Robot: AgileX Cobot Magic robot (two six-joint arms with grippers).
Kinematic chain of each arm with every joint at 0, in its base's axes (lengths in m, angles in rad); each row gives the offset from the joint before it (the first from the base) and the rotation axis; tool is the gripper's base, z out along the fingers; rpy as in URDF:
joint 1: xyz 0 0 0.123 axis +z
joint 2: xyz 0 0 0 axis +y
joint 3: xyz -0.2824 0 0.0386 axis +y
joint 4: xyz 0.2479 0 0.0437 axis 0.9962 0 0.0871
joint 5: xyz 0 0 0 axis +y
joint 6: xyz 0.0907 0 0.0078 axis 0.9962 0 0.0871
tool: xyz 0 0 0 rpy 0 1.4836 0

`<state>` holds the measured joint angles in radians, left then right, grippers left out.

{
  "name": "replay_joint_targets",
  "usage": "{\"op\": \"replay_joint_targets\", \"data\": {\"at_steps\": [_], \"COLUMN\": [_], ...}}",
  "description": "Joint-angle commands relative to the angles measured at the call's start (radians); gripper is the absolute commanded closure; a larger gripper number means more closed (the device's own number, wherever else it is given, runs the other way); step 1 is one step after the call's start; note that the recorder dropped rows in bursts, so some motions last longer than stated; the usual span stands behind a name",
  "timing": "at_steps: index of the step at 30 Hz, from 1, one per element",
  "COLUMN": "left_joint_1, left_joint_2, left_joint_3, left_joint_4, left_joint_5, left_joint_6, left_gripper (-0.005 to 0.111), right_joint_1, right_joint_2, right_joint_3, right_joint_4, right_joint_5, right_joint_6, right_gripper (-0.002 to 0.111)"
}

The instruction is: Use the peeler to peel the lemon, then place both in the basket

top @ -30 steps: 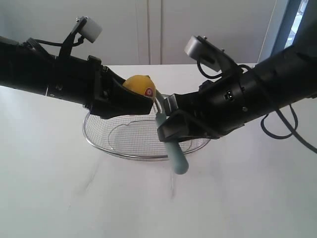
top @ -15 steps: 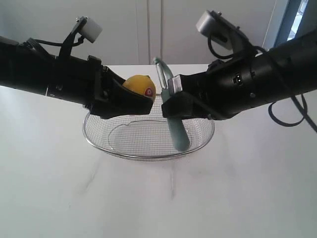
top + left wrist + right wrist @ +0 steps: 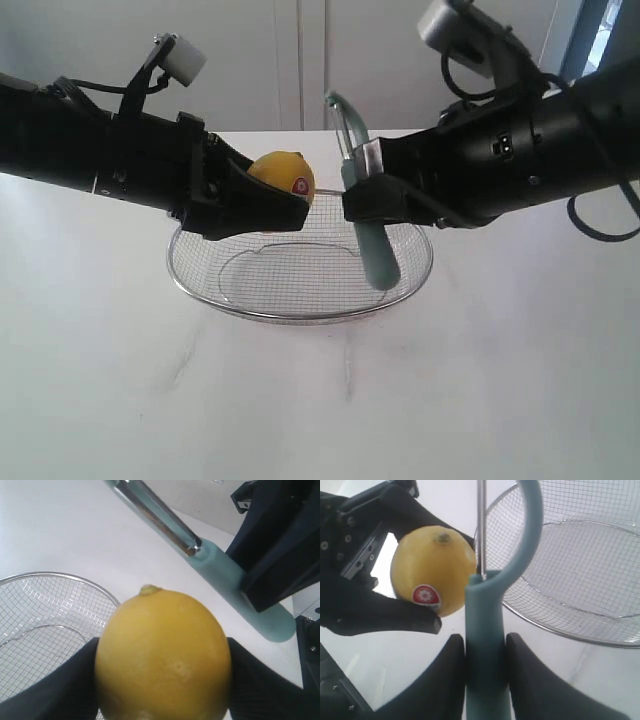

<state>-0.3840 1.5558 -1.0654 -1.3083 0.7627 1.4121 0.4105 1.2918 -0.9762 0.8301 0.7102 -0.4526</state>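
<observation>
The yellow lemon [image 3: 282, 176] with its red sticker hangs above the wire basket [image 3: 300, 268], and my left gripper [image 3: 270, 205] is shut on it. In the left wrist view the lemon [image 3: 164, 655] fills the space between both dark fingers. My right gripper [image 3: 362, 200] is shut on the pale teal handle of the peeler [image 3: 372, 240], which stands nearly upright with its metal blade head up, just right of the lemon and apart from it. In the right wrist view the peeler [image 3: 485, 630] sits clamped between the fingers, its curved head beside the lemon [image 3: 432, 570].
The basket stands on a white table [image 3: 150, 380] in front of a pale wall. Nothing lies inside the basket [image 3: 580, 575]. Both black arms reach in over it from either side.
My right gripper has lifted the peeler up and to the right, away from the lemon's side. The left gripper and lemon have stayed still.
</observation>
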Motion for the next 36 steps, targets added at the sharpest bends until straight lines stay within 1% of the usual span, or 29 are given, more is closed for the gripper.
{"op": "replay_joint_targets", "data": {"at_steps": [1, 4, 11, 17, 22, 28, 36], "left_joint_1": [-0.007, -0.007, -0.007, -0.007, -0.007, -0.007, -0.007], "left_joint_2": [-0.004, -0.004, -0.004, -0.004, -0.004, -0.004, -0.004], "left_joint_3": [0.007, 0.007, 0.007, 0.007, 0.007, 0.007, 0.007], "left_joint_4": [-0.022, -0.022, -0.022, -0.022, -0.022, -0.022, -0.022], "left_joint_5": [0.016, 0.018, 0.018, 0.018, 0.016, 0.016, 0.016], "left_joint_6": [0.002, 0.002, 0.002, 0.002, 0.002, 0.002, 0.002], "left_gripper": [0.107, 0.107, 0.107, 0.107, 0.107, 0.107, 0.107], "right_joint_1": [-0.002, -0.002, -0.002, -0.002, -0.002, -0.002, -0.002], "right_joint_2": [-0.004, 0.013, 0.069, 0.134, 0.211, 0.292, 0.431], "right_joint_3": [0.001, -0.001, -0.032, -0.118, -0.195, -0.256, -0.364], "right_joint_4": [-0.103, -0.184, -0.245, -0.302, -0.376, -0.455, -0.498], "right_joint_5": [-0.052, -0.063, -0.054, -0.029, 0.046, 0.066, 0.087], "right_joint_6": [0.078, 0.123, 0.145, 0.145, 0.147, 0.147, 0.087], "right_gripper": [0.108, 0.108, 0.108, 0.108, 0.108, 0.108, 0.108]}}
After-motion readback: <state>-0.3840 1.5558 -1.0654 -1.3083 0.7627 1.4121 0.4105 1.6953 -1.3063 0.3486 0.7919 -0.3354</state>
